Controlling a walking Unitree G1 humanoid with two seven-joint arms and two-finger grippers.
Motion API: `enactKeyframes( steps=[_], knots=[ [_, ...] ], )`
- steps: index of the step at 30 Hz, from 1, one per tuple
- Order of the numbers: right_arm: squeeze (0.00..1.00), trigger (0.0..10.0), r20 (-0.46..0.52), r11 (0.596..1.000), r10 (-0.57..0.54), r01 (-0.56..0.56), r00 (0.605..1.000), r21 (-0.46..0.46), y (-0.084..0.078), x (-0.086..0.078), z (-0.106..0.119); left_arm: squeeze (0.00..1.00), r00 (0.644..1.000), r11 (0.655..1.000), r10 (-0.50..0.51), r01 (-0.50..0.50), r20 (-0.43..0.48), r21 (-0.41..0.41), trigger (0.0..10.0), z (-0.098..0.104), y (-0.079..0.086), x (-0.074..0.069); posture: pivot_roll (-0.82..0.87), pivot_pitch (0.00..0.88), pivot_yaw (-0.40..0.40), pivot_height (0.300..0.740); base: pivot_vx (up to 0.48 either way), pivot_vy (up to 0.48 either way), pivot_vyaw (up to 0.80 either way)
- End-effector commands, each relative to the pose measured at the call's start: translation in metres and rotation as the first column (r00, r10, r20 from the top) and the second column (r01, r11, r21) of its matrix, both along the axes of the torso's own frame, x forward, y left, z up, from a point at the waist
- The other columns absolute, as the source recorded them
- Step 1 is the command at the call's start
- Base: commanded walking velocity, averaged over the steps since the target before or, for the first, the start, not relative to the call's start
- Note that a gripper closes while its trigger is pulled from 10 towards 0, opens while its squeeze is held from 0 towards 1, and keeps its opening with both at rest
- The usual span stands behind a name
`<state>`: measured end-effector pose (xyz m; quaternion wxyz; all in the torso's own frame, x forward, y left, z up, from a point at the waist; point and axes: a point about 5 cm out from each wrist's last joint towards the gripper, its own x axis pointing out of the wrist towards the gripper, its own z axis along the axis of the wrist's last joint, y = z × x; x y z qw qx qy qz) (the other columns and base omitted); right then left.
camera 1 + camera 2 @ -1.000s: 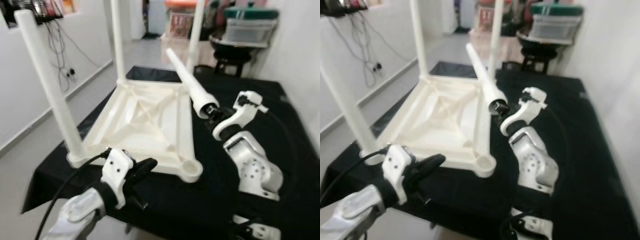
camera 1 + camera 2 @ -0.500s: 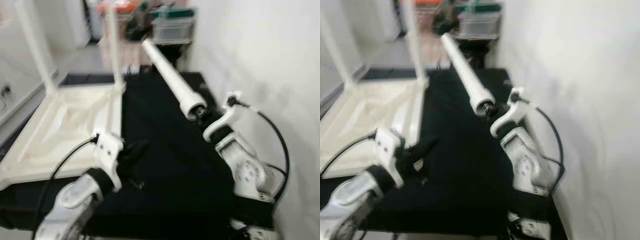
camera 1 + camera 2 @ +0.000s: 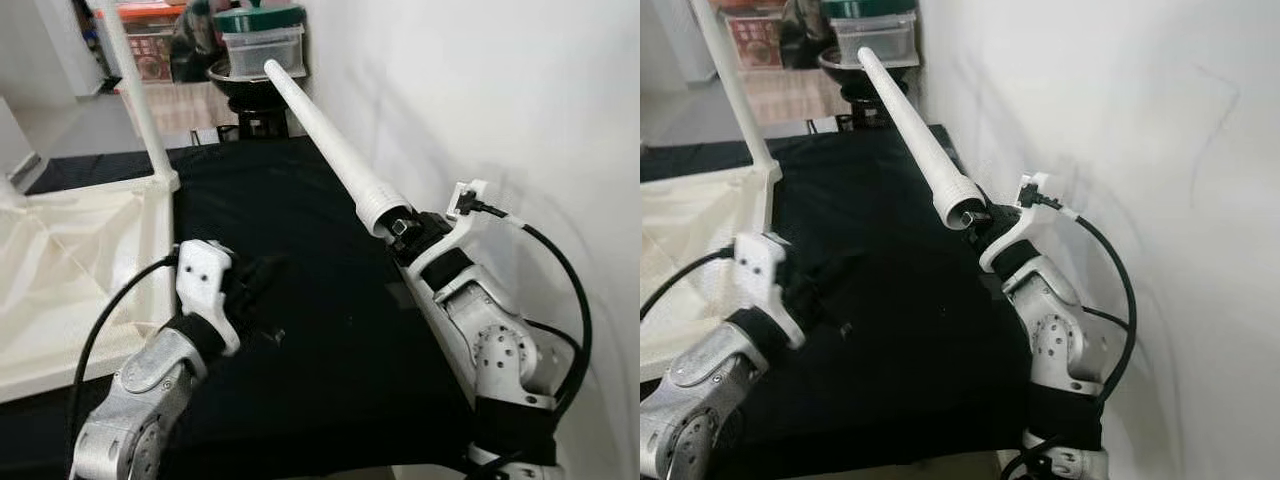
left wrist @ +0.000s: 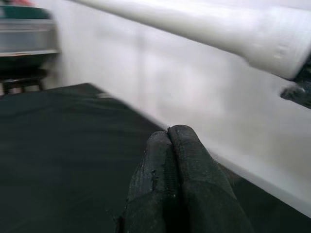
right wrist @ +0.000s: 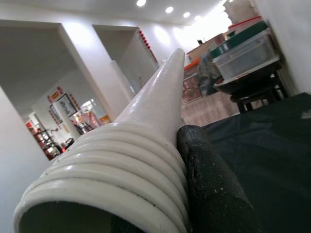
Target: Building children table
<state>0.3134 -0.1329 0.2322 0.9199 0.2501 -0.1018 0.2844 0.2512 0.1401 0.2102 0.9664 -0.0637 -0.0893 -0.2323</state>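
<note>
My right gripper (image 3: 402,226) is shut on the threaded end of a long white table leg (image 3: 325,138), which slants up and away over the black table (image 3: 300,300). The ribbed thread and one black finger (image 5: 214,194) fill the right wrist view beside the leg (image 5: 146,145). The upturned white tabletop (image 3: 60,280) lies at the left, with one leg (image 3: 140,100) standing upright in its far corner. My left gripper (image 3: 262,278) hovers low over the black cloth, its fingers (image 4: 175,184) pressed together on nothing.
A white wall (image 3: 480,100) runs close along the right side of the table. Beyond the far edge stand a dark stool with a lidded plastic box (image 3: 258,45) and more clutter. The table's near edge is just below my arms.
The view has swung right, so the tabletop has slid to the left edge. My right gripper still holds the leg; my left gripper stays shut low over the cloth.
</note>
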Motion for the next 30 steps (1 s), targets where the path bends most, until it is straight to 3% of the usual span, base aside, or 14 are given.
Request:
enactKeyframes(
  steps=[1, 4, 9, 14, 17, 18, 19, 21, 22, 23, 24, 28, 30],
  knots=[
    [0.00, 10.0, 0.055, 0.998, 0.057, -0.057, 0.997, 0.006, 0.010, -0.005, 0.007, 0.00, 1.000, 0.999, 0.030, -0.030, -0.006, -0.035, 10.0, 0.003, 0.009, 0.002, 0.01, 0.000, -0.001, 0.740, 0.000, 0.480, 0.00],
    [0.00, 10.0, 0.057, 0.998, 0.058, -0.059, 0.997, 0.006, 0.010, -0.006, 0.007, 0.00, 0.999, 0.999, 0.033, -0.033, -0.005, -0.040, 10.0, 0.004, 0.009, 0.002, 0.01, 0.000, -0.001, 0.740, 0.000, 0.480, 0.00],
    [0.00, 10.0, 0.082, 0.999, 0.037, -0.035, 0.996, -0.022, 0.009, -0.005, 0.008, 0.00, 0.997, 0.989, 0.075, -0.070, 0.034, -0.131, 10.0, 0.022, 0.022, 0.008, 0.01, 0.000, 0.001, 0.740, 0.000, 0.288, 0.00],
    [0.00, 10.0, 0.098, 1.000, -0.011, 0.012, 0.995, -0.007, 0.003, -0.002, 0.010, 0.00, 0.997, 0.949, 0.054, -0.032, 0.061, -0.313, 10.0, 0.042, 0.030, 0.011, 0.01, 0.000, 0.003, 0.740, 0.000, 0.000, 0.00],
    [0.00, 10.0, 0.100, 1.000, -0.025, 0.024, 0.995, 0.005, 0.001, -0.001, 0.011, 0.00, 0.997, 0.937, 0.044, -0.018, 0.068, -0.348, 10.0, 0.046, 0.031, 0.012, 0.01, 0.000, 0.003, 0.740, 0.000, 0.000, 0.00],
    [0.00, 10.0, 0.107, 0.999, -0.034, 0.033, 0.994, 0.016, -0.001, -0.001, 0.012, 1.00, 0.997, 0.908, 0.019, 0.016, 0.079, -0.418, 10.0, 0.050, 0.034, 0.012, 0.01, 0.000, 0.005, 0.740, 0.000, 0.000, 0.00],
    [0.00, 10.0, 0.107, 0.999, -0.034, 0.033, 0.994, 0.016, -0.001, -0.001, 0.012, 1.00, 0.997, 0.908, 0.019, 0.016, 0.079, -0.418, 10.0, 0.050, 0.034, 0.012, 0.01, 0.000, 0.005, 0.740, 0.000, 0.000, 0.00],
    [0.00, 10.0, 0.128, 0.998, -0.062, 0.057, 0.990, 0.038, -0.007, 0.000, 0.015, 1.00, 0.995, 0.831, -0.026, 0.075, 0.096, -0.552, 10.0, 0.060, 0.040, 0.014, 0.01, 0.000, 0.005, 0.740, 0.000, 0.000, 0.00],
    [0.00, 10.0, 0.137, 0.997, -0.071, 0.065, 0.988, 0.049, -0.009, 0.000, 0.017, 1.00, 0.994, 0.803, -0.037, 0.090, 0.101, -0.590, 10.0, 0.063, 0.042, 0.015, 0.01, 0.000, 0.005, 0.740, 0.000, 0.000, 0.00],
    [0.00, 10.0, 0.137, 0.997, -0.071, 0.065, 0.988, 0.049, -0.009, 0.000, 0.017, 1.00, 0.994, 0.803, -0.037, 0.090, 0.101, -0.590, 10.0, 0.063, 0.042, 0.015, 0.01, 0.000, 0.005, 0.740, 0.000, 0.000, 0.00],
    [0.00, 10.0, 0.153, 0.992, -0.096, 0.082, 0.983, 0.099, -0.015, -0.001, 0.020, 1.00, 0.993, 0.755, -0.063, 0.114, 0.101, -0.645, 10.0, 0.066, 0.045, 0.017, 0.01, 0.000, 0.005, 0.740, 0.000, 0.000, 0.00],
    [0.00, 10.0, 0.159, 0.984, -0.103, 0.078, 0.982, 0.159, -0.020, -0.002, 0.022, 1.00, 0.990, 0.717, -0.092, 0.138, 0.104, -0.683, 10.0, 0.068, 0.046, 0.018, 0.00, 0.000, 0.010, 0.740, 0.000, 0.000, 0.00],
    [0.00, 10.0, 0.190, 0.977, -0.050, 0.009, 0.980, 0.212, -0.019, -0.008, 0.025, 1.00, 0.979, 0.652, -0.164, 0.197, 0.117, -0.733, 10.0, 0.071, 0.044, 0.019, 0.00, 0.000, 0.011, 0.740, 0.000, 0.000, 0.00]
  ],
)
